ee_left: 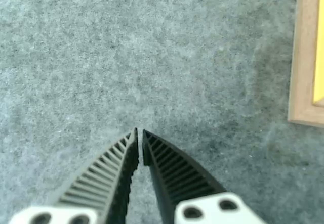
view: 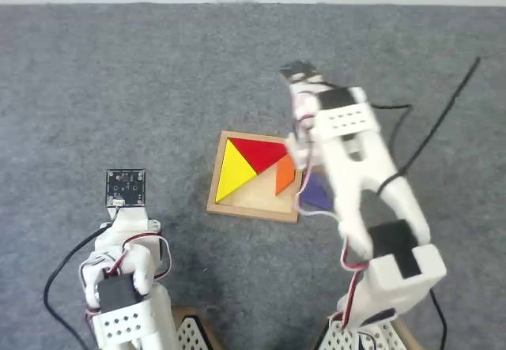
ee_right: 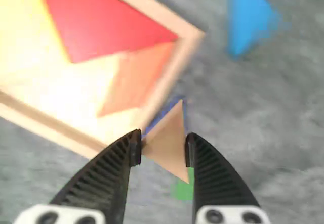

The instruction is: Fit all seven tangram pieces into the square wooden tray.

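Note:
The square wooden tray point(view: 229, 208) lies mid-table and holds a yellow triangle point(view: 231, 172), a red triangle point(view: 258, 152) and an orange piece point(view: 285, 175). My right gripper point(ee_right: 162, 145) is shut on a wood-coloured triangle point(ee_right: 167, 138). The triangle is tilted, showing its bare wooden face, just outside the tray's right rim point(ee_right: 174, 67). From above, a purple piece point(view: 316, 193) peeks out under the right arm point(view: 352, 148). My left gripper point(ee_left: 140, 133) is shut on nothing, low over the carpet left of the tray's rim point(ee_left: 302, 57).
A blue triangle point(ee_right: 248, 16) lies on the grey carpet beyond the tray's corner. A green piece point(ee_right: 183, 189) shows under the held triangle. The left arm point(view: 126, 255) is at the front left, with open carpet around it.

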Motion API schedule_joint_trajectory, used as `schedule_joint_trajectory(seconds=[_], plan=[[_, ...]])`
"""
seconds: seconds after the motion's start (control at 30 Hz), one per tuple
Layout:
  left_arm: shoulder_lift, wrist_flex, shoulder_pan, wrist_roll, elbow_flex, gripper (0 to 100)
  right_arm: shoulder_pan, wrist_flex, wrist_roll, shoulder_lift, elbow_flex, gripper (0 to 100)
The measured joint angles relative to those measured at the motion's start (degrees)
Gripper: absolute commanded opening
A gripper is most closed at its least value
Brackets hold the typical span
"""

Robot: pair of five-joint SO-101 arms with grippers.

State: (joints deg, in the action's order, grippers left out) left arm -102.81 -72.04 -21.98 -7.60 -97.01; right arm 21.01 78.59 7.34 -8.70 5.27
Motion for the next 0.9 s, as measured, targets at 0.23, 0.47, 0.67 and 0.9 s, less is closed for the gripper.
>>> schedule_joint_trajectory(seconds=[0.23,0.47,0.67,0.9], plan=[[0.0,0.0,0.0,0.0,0.0,2,6.9,-5.1,-8.7,-0.5,0.0,7.2],[0.0,0.0,0.0,0.0,0.0,2,8.9,-13.5,-17.1,-6.2,0.0,7.2],[0.0,0.0,0.0,0.0,0.0,2,11.8,-15.6,-26.2,-7.0,0.0,7.6],[0.0,0.0,0.0,0.0,0.0,2,13.6,-15.5,-38.9,-7.6,0.0,7.7]])
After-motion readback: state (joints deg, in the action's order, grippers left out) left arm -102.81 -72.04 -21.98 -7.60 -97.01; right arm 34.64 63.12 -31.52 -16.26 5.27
